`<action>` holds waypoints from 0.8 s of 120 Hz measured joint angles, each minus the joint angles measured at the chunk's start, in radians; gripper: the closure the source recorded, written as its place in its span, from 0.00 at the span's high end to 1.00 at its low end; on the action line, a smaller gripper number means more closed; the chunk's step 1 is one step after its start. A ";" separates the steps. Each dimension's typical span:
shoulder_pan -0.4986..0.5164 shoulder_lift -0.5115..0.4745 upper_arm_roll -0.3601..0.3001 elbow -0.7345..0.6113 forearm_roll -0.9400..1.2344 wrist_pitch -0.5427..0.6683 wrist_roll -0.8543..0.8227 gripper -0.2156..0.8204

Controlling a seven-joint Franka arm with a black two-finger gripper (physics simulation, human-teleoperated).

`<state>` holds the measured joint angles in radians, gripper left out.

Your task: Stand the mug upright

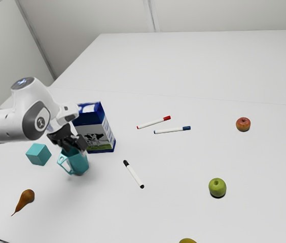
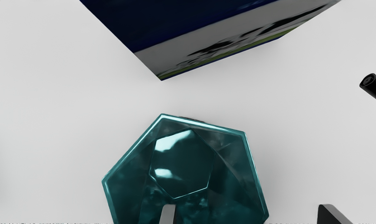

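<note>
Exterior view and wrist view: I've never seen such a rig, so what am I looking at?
This is a simulated robot arm. The exterior view looks from its side; the wrist view, from its hand.

The table holds a teal mug, a teal cube, a cow-pictured carton, a pear, a red apple, a green apple, a red marker, a blue marker and a black marker.

The gripper holds nothing: its fingers stand open, one over the mug's mouth, the other outside.

The mug (image 2: 181, 161) is smooth and glossy, like glazed ceramic or hard plastic, with bright highlights inside. The tabletop (image 1: 97, 212) looks smooth and matt, the cube (image 1: 38, 155) matt too. The carton (image 1: 88, 120) resembles printed paperboard; the markers (image 1: 134, 175), smooth plastic.
</note>
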<state>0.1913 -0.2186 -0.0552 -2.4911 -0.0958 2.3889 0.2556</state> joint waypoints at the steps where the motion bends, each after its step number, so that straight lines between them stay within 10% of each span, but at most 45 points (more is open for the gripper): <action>1: 0.000 -0.005 0.000 0.001 0.000 -0.003 -0.001 0.67; 46: -0.022 -0.069 0.000 0.342 -0.001 -0.332 -0.020 0.77; 96: -0.039 0.250 0.002 0.940 0.057 -0.668 -0.037 0.79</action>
<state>0.1525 0.0317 -0.0537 -1.5514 -0.0386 1.7212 0.2181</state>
